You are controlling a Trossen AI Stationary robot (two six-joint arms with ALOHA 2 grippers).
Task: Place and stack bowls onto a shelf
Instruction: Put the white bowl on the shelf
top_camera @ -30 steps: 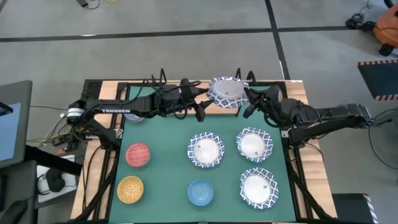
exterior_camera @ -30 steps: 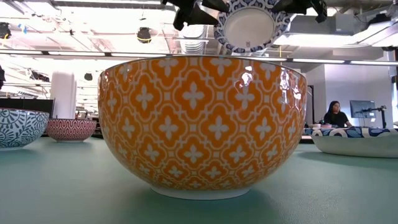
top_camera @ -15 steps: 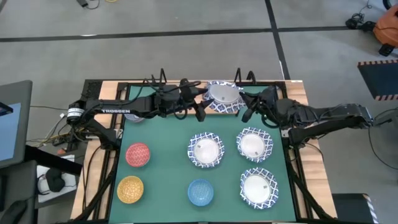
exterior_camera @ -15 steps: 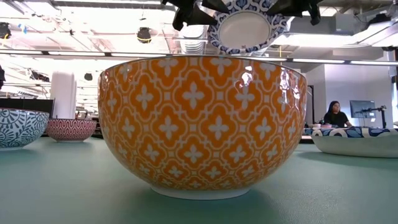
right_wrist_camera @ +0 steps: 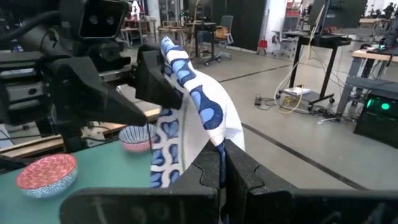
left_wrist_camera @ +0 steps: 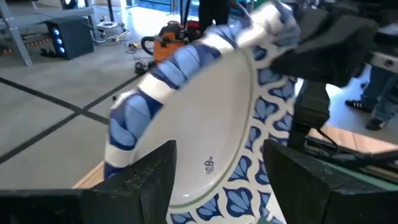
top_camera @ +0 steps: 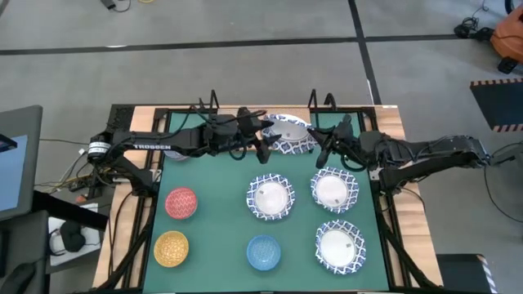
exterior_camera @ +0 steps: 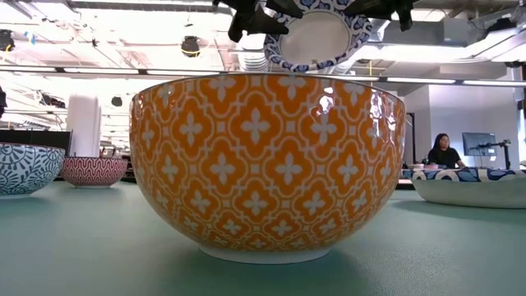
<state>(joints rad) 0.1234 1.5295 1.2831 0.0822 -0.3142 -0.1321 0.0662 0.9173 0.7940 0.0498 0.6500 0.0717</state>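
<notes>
Low view puts the yellow bowl (exterior_camera: 267,167) right up close on the green mat (exterior_camera: 82,247), with the red bowl (exterior_camera: 94,171) and a grey-blue patterned bowl (exterior_camera: 29,168) farther back at one side and a white lattice-rimmed bowl (exterior_camera: 472,187) at the other. Above and behind the yellow bowl, I hold the lifted white bowl (exterior_camera: 316,37) tilted in the air, its inside turned toward the camera. From overhead, the yellow bowl (top_camera: 172,248), the blue bowl (top_camera: 263,251) and one white bowl (top_camera: 340,246) sit along the near edge of the mat; the red bowl (top_camera: 181,202) and two more white bowls (top_camera: 270,197) (top_camera: 333,189) sit in the middle row. Beyond them, over the far edge of the mat and at the front of the shelf (top_camera: 384,117), my left gripper (top_camera: 263,140) and my right gripper (top_camera: 320,144) meet on the lifted white bowl (top_camera: 288,134) from opposite sides. My right fingers (right_wrist_camera: 214,171) are pressed together on its rim. My left fingers (left_wrist_camera: 149,180) stand apart at its rim, and I cannot tell whether they grip it. Far back in the room a person (exterior_camera: 445,152) sits at a desk.
</notes>
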